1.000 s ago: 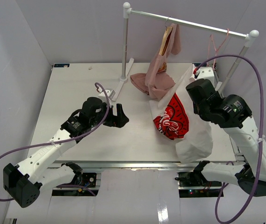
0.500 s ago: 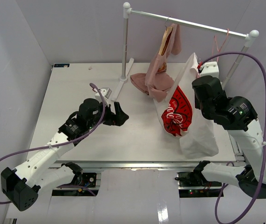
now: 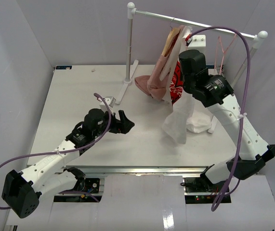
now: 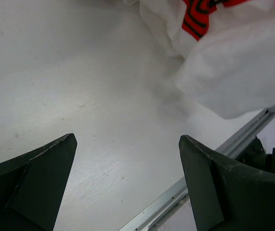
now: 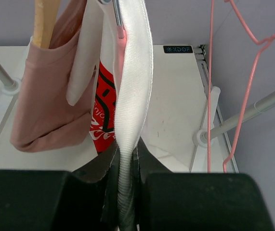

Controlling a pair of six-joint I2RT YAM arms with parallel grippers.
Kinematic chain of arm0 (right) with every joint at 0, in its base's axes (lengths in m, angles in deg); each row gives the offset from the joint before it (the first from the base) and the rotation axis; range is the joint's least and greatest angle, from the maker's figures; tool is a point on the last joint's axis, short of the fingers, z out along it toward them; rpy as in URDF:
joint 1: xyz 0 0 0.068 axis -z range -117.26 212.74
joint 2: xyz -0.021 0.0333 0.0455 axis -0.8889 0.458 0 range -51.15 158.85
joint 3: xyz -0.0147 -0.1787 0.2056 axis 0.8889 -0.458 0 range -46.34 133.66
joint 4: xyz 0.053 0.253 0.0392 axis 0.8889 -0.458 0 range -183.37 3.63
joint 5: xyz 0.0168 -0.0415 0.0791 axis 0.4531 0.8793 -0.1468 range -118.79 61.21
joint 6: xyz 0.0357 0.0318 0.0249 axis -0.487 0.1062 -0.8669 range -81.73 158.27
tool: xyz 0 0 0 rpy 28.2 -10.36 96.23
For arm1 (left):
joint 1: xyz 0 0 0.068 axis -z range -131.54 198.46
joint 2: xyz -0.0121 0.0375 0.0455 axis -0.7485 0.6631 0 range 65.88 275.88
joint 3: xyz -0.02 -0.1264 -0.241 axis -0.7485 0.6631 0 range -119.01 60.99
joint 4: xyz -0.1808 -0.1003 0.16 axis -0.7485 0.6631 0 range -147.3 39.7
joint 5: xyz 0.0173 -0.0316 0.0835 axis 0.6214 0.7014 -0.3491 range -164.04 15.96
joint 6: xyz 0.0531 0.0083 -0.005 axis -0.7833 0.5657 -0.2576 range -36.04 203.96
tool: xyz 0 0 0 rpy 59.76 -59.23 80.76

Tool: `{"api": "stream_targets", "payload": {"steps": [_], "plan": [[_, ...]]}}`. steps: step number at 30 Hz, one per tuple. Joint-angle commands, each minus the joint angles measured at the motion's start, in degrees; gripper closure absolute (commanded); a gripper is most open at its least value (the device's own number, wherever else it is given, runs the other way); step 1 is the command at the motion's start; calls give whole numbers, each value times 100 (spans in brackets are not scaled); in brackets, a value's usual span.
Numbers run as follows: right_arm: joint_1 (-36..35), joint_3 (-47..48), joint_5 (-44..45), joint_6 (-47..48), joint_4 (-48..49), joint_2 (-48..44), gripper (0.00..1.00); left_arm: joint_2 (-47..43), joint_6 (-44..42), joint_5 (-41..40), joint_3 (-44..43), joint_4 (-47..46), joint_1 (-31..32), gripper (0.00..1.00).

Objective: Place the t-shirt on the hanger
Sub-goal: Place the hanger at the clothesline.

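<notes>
My right gripper (image 3: pixel 186 40) is raised to the rail (image 3: pixel 200 23) and shut on the ribbed collar of the white t-shirt (image 3: pixel 180 113). The shirt hangs down from it, with its red graphic (image 3: pixel 176 81) turned edge-on. In the right wrist view the collar (image 5: pixel 133 82) runs up from the shut gripper (image 5: pixel 126 150) past a metal hook (image 5: pixel 117 13). The thin pink hanger (image 3: pixel 219 48) hangs on the rail to the right, apart from the shirt (image 5: pixel 209 72). My left gripper (image 3: pixel 125 122) is open and empty over the table; the shirt's hem (image 4: pixel 224 72) lies ahead of it (image 4: pixel 127 144).
A dusty-pink garment (image 3: pixel 156 82) hangs from a wooden hanger (image 3: pixel 169 44) just left of the t-shirt and pools on the table. The rail's left post (image 3: pixel 129 48) and right post (image 3: pixel 245 60) stand at the back of the table (image 3: pixel 79 86).
The right arm has kept hold of the raised t-shirt and swung it further up and back to the rail. The left gripper has stayed open and shifted only slightly.
</notes>
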State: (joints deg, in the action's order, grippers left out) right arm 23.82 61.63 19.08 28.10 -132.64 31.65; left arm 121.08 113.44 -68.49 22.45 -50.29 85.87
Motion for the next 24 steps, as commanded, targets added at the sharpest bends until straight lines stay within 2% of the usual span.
{"api": "stream_targets", "payload": {"steps": [1,6,8,11,24], "plan": [[292,494,328,194,1278,-2,92,-211,183,608,197,-540,141,2],[612,699,212,-18,1269,340,92,-748,379,464,797,-910,250,2],[690,653,322,-143,1269,419,92,-856,622,926,1150,-1336,250,2],[896,542,268,-334,1296,448,92,-838,718,1256,1284,-1465,250,2],[1719,602,-553,-622,1602,900,92,-831,366,672,1295,-1378,250,2]]}}
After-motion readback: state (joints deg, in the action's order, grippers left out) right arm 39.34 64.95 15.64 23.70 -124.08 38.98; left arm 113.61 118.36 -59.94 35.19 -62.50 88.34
